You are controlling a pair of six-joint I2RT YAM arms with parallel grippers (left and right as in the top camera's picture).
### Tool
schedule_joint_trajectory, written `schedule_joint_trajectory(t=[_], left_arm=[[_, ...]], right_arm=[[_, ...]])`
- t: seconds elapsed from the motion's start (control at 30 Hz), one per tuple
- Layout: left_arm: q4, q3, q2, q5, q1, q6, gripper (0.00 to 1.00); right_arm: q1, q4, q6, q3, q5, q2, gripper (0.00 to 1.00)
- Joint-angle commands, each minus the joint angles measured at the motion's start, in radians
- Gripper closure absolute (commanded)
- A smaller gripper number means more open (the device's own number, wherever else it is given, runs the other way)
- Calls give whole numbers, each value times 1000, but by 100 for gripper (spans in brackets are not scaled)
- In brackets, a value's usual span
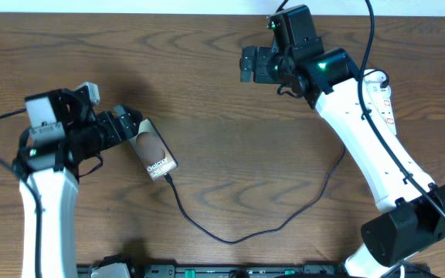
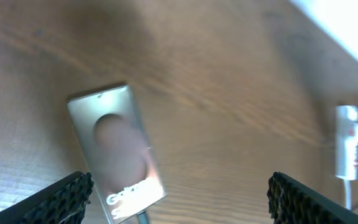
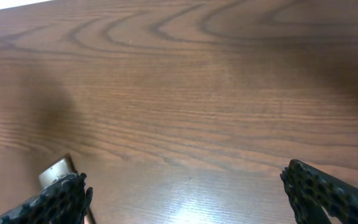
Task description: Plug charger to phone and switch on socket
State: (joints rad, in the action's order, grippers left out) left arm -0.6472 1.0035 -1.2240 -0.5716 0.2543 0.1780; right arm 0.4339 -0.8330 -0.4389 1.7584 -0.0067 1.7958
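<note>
Charger (image 1: 230, 239) appears seated in the phone (image 1: 154, 153), which lies left on the bench (image 1: 230, 116). You have the socket (image 1: 386, 96) by the right arm left to switch. Left gripper (image 2: 182, 200) and right gripper (image 3: 185, 194) are both spread and empty.

Overhead: looks straight down from high above the phone (image 1: 154, 154). Left wrist: hangs close over it, tilted. Right wrist: sits well apart — catches only its corner, shared by all.
</note>
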Motion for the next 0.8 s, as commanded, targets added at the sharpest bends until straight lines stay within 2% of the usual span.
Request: schedule_joint_trajectory(t=[0.0,0.27,0.4,0.57,0.77], left_arm=[[0,3,90,-50,4,-14,8],[5,3,165,-50,4,-29,8],[6,3,163,-50,4,-29,7],[17,3,163,-50,4,-37,7],[35,3,161,-50,4,-36,7]], right_arm=[[-32,-10,5,23,33,-35,1],[-211,-118,12,118,23,-113,1],[-402,-193,47,178,-14,-147,1],[-655,-255,107,189,-189,-151,1],[-943,-327,270,189,-470,-92,1]])
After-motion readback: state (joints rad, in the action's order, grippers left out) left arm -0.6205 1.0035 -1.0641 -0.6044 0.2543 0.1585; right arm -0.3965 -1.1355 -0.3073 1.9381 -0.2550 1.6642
